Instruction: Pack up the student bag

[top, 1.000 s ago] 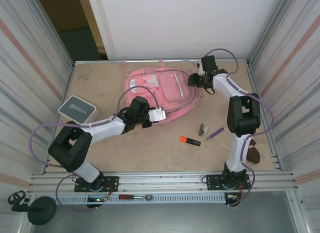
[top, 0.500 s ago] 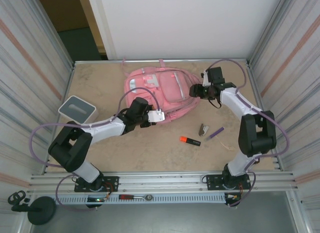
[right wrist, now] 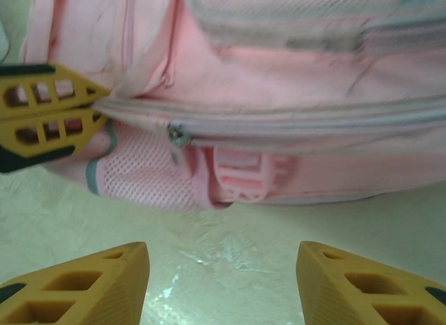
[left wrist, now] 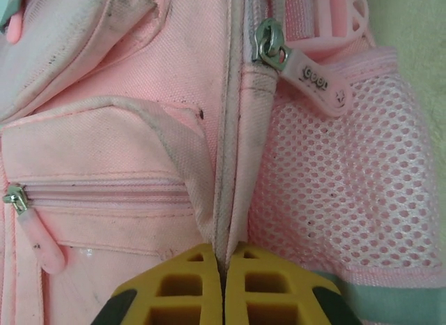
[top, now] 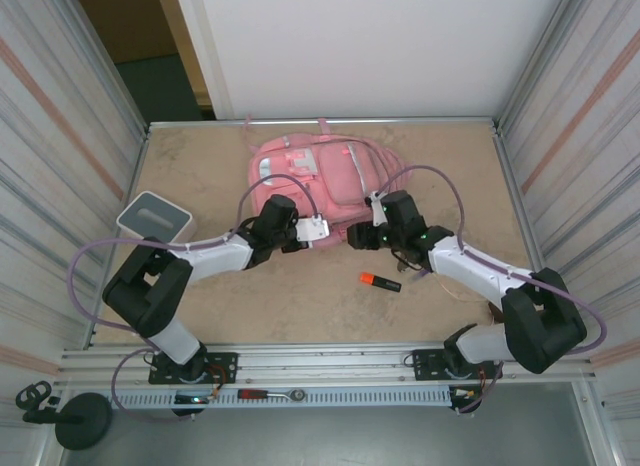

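Toward the far middle of the table [top: 210, 286]: one student bag [top: 330, 176], pink, lying flat with its pockets facing up and its near edge turned to both arms. Item, left gripper [left wrist: 223, 268]: fingertips pressed together with no gap, set at the bag's near edge where a zipped seam runs straight in between them; it seems to pinch a fold of fabric there, though the bite itself is hidden by the tips. Item, zip pull [left wrist: 273, 44]: metal slider with a pink rubber tag, resting at the end of that seam beside the mesh side pocket [left wrist: 341, 185]; the zip looks closed. Item, right gripper [right wrist: 223, 273]: jaws spread wide, empty, hovering low over bare tabletop just beside the bag and facing the zip pull and a pink buckle [right wrist: 240, 178]. Item, orange marker [top: 380, 282]: loose on the table near the right arm, not yet packed. Item, white box [top: 155, 219]: at the left side, well apart from the bag. Step in hand (by judgement): opening the bag, the left gripper anchoring the fabric. Next move calls for the right gripper to advance to the small tag, close on it squarely, and draw it along the seam away from the anchored end.
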Controlling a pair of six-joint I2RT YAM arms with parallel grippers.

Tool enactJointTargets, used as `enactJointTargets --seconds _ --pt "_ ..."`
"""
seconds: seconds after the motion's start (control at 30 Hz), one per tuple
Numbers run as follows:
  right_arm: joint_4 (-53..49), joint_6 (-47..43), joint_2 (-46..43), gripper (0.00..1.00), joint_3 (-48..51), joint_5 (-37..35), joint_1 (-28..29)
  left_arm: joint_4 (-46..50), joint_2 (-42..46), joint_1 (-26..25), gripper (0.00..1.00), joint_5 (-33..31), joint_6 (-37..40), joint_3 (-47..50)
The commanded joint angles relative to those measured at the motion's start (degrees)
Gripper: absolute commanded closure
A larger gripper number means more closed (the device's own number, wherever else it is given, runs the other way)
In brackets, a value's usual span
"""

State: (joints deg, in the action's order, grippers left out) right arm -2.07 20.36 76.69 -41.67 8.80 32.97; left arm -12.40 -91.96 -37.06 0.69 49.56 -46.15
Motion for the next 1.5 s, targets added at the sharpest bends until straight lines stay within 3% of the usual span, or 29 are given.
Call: enactJointTargets --seconds 0.0,0.13,0.37,0.57,1.03,1.47 --pt "9.9 1.8 0.7 0.46 0.5 -3.1 3.8 0.3 4.0 1.8 1.00 6.1 -4.7 0.9" --pt "13.7 1.8 3.0 0.50 1.0 -12.3 9.0 0.3 5.9 2.7 1.00 8.3 -6.4 1.0" --pt "19.4 1.7 6.7 0.53 0.8 -16.5 13.1 0.0 6.7 3.0 1.00 11.1 -8.4 0.7" --pt "22.9 2.2 10.8 0.58 0.5 -23.2 14.9 0.2 7.0 3.4 1.00 13.3 -10.0 0.3" --pt "25.1 -2.3 16.9 0.58 -3.2 -34.6 16.1 0.5 7.3 4.0 1.00 15.5 -11.2 0.6" --pt "18.3 -7.1 11.2 0.87 -3.3 -33.5 15.3 1.1 7.0 4.7 1.00 14.6 -10.3 1.0"
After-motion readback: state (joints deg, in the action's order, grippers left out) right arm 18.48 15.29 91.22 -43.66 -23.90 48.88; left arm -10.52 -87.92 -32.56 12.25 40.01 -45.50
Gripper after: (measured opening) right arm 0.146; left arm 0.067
